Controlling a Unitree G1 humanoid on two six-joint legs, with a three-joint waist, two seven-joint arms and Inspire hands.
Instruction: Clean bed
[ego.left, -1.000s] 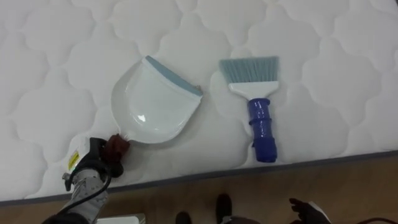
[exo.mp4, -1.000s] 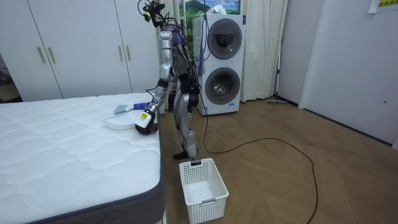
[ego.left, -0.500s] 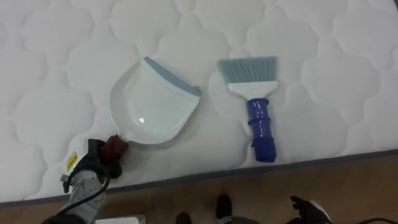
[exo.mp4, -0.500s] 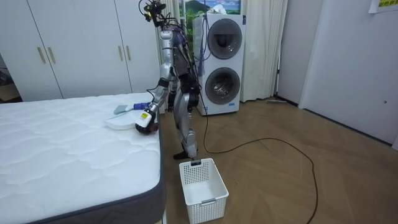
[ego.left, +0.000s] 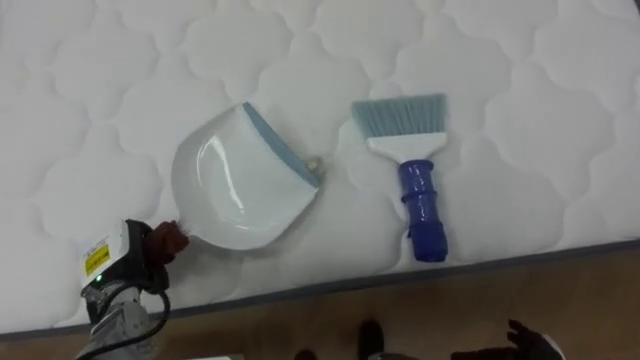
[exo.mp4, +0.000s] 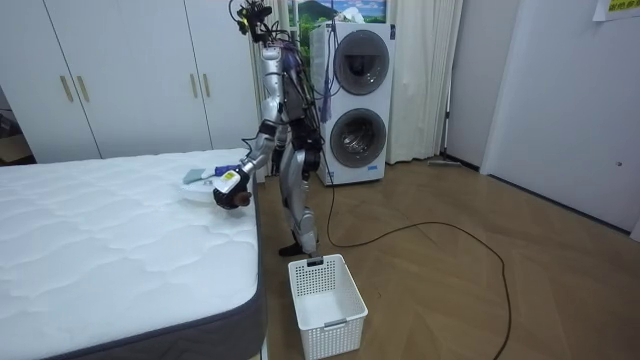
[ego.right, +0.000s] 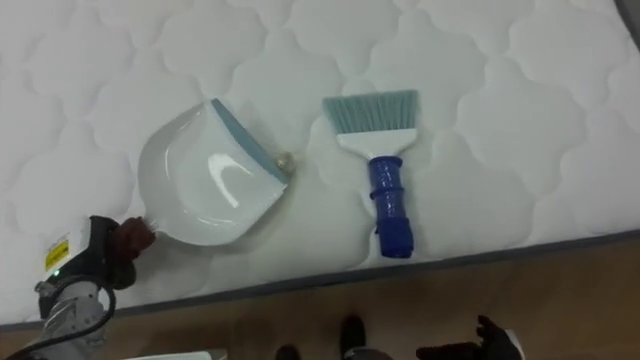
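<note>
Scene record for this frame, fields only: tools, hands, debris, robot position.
left hand: shut on the dustpan's handle
dustpan: white, blue-grey lip facing the brush
brush: blue handle, lying free on the mattress
debris: small bit at the dustpan's lip
right hand: low, past the bed edge
robot: standing at the bedside

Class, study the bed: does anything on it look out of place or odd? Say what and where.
A small brownish scrap lies on the white mattress, right against the blue lip of the dustpan, on the side facing the brush. It is loose litter on otherwise bare bedding. The left hand grips the dustpan's handle.
</note>
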